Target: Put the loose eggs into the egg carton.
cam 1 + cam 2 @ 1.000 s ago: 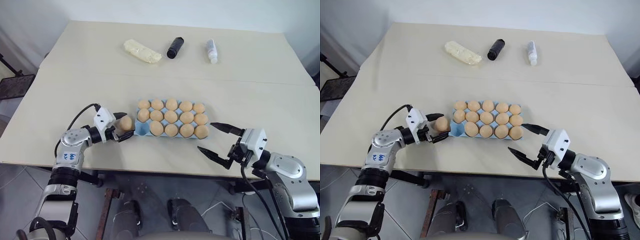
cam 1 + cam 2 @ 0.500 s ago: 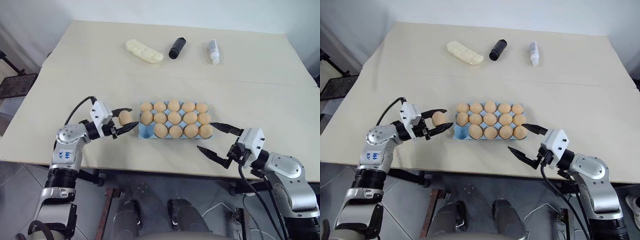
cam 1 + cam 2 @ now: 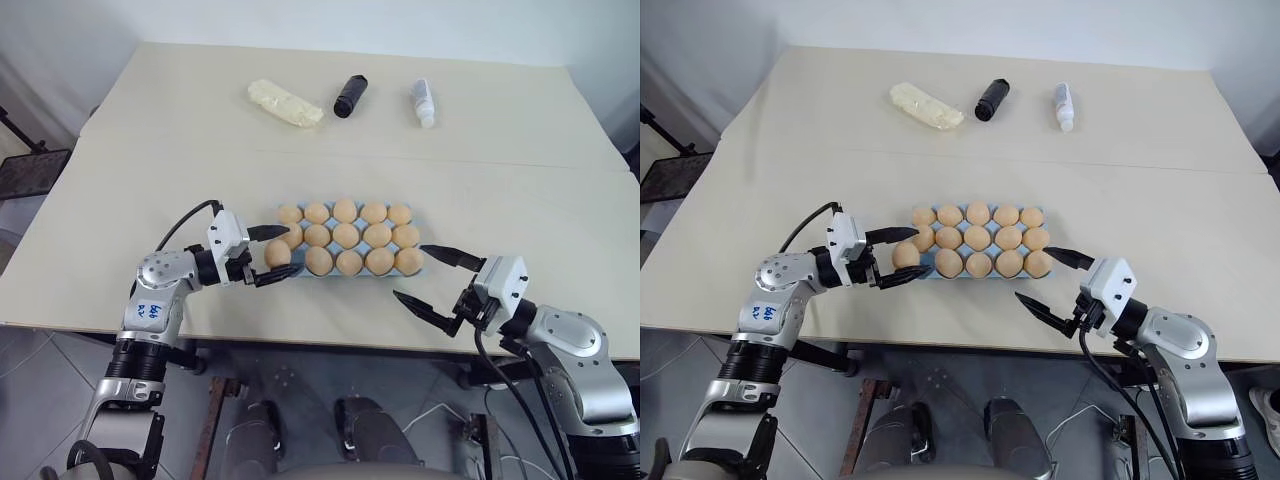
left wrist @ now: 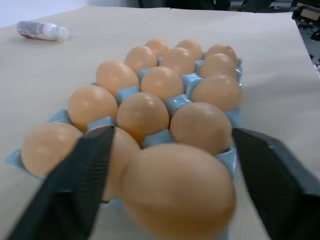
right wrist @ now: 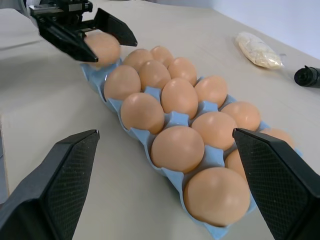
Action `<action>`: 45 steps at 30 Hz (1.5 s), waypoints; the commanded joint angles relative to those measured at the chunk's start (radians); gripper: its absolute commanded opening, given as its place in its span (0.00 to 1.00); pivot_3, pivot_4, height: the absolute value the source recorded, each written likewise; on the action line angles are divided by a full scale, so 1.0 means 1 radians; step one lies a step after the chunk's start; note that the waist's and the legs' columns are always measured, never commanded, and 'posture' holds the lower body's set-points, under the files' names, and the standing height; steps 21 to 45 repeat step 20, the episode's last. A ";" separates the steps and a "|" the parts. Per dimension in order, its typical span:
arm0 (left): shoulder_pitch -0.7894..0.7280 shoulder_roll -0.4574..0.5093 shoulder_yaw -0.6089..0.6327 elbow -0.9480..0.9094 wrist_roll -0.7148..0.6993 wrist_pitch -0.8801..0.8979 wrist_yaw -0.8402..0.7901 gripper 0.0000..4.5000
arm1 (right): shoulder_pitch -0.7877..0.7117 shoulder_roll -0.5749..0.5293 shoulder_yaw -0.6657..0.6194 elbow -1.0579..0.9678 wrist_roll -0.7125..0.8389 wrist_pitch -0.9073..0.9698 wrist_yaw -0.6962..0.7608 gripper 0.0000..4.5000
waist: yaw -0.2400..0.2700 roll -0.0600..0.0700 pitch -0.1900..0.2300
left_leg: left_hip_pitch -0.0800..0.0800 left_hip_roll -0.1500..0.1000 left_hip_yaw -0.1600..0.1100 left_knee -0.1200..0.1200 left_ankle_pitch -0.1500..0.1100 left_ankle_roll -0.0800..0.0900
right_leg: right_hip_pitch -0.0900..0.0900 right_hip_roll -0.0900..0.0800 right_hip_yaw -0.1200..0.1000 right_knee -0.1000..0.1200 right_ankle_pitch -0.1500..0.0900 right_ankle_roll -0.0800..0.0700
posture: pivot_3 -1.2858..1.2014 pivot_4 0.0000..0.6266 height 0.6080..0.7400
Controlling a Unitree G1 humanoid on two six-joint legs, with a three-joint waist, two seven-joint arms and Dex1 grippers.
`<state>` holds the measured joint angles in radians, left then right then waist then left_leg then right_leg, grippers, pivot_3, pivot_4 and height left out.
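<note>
The egg carton, a light-blue tray near the front of the table, is sitting with fourteen eggs filling its cups, and the last loose egg is hanging over the one open cup, at the carton's near left corner. The left gripper is reaching in level from the carton's left side, its two black fingers standing on either side of that egg; the left wrist view shows a gap between the egg and one finger, so whether the fingers are gripping or letting go cannot be told. The right gripper is waiting just off the carton's near right corner, fingers spread wide and holding nothing. The risk from here appears to be a poor landing: if the egg is released off-centre or from too high, it could strike the neighbouring egg or the cup's rim, roll off the carton's left edge onto the table, or crack
</note>
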<state>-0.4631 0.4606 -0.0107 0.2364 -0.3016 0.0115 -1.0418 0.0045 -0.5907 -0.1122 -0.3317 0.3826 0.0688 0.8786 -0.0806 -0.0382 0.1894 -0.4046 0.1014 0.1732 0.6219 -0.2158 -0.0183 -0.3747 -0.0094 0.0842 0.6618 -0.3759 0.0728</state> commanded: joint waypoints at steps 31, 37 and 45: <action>0.197 0.229 0.197 -0.125 -0.014 -0.042 0.033 0.99 | -0.086 -0.043 -0.067 0.178 0.015 -0.063 0.048 1.00 | 0.003 0.000 0.000 | 0.000 0.000 0.000 -0.002 -0.003 0.000 | 0.000 -0.002 -0.001 -0.001 0.000 -0.001 | 0.52 0.24 1.00; 0.197 0.229 0.197 -0.125 -0.014 -0.042 0.033 0.99 | -0.086 -0.043 -0.067 0.178 0.015 -0.063 0.048 1.00 | 0.003 0.000 0.000 | 0.000 0.000 0.000 -0.002 -0.003 0.000 | 0.000 -0.002 -0.001 -0.001 0.000 -0.001 | 0.52 0.24 1.00; 0.197 0.229 0.197 -0.125 -0.014 -0.042 0.033 0.99 | -0.086 -0.043 -0.067 0.178 0.015 -0.063 0.048 1.00 | 0.003 0.000 0.000 | 0.000 0.000 0.000 -0.002 -0.003 0.000 | 0.000 -0.002 -0.001 -0.001 0.000 -0.001 | 0.52 0.24 1.00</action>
